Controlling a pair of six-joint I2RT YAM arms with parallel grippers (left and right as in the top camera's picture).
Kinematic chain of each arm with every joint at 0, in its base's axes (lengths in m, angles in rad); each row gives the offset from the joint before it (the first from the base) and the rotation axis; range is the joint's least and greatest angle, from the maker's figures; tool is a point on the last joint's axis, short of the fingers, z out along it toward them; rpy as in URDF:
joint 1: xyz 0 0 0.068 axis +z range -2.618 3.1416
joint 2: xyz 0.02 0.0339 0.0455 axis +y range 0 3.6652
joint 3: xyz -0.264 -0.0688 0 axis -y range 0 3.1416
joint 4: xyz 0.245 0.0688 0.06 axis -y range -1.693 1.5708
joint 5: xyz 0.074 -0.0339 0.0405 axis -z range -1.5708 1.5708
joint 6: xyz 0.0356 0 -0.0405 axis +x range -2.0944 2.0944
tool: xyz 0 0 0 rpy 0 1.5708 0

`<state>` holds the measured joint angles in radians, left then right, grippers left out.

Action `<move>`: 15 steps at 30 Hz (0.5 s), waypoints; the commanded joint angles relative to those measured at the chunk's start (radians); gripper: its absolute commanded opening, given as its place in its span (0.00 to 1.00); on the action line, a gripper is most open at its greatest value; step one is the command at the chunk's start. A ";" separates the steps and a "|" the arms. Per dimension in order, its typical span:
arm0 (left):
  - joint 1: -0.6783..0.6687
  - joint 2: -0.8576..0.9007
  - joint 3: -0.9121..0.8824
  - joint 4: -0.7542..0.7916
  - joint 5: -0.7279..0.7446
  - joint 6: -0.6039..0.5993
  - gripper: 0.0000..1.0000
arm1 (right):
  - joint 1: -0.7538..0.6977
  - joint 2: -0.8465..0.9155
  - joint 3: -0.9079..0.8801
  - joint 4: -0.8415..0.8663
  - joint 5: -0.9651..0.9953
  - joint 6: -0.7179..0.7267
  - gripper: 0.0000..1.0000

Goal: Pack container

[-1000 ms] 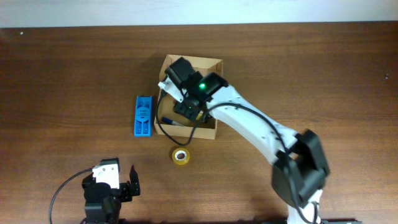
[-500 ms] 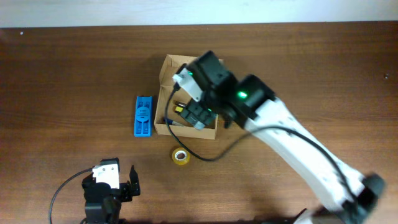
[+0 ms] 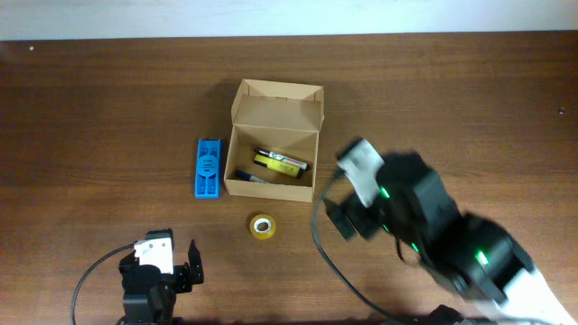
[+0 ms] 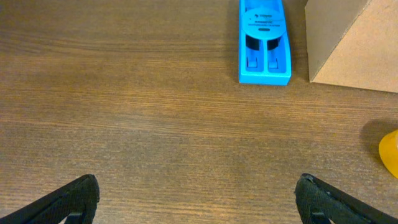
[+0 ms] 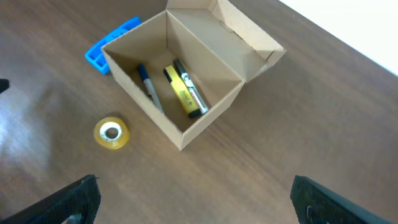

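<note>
The blue block (image 4: 265, 40) bears small print, too tiny to read.

Overhead: looking straight down from well above the brown wooden desk (image 3: 108, 108), far enough to take in the open tan cardboard box (image 3: 271, 188) at centre, the blue plastic block (image 3: 209, 168) just left of it and the yellow tape roll (image 3: 262, 227) below. Left wrist: low and close to the desk, facing forward; block at top centre, box corner upper right, roll edge at right. Right wrist: high, tilted down into the box; block upper left, roll lower left.
</note>
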<state>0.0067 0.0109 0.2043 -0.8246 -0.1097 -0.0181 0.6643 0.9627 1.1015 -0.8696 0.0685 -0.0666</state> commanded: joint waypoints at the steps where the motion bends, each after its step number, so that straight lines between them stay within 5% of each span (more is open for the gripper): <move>1: -0.004 -0.006 -0.007 0.002 -0.008 0.019 1.00 | -0.006 -0.164 -0.126 0.020 0.026 0.111 0.99; 15: -0.004 -0.006 -0.007 0.002 -0.008 0.019 1.00 | -0.006 -0.708 -0.406 0.010 0.084 0.225 0.99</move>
<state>0.0067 0.0109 0.2043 -0.8253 -0.1097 -0.0181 0.6643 0.2909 0.7094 -0.8627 0.1184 0.1356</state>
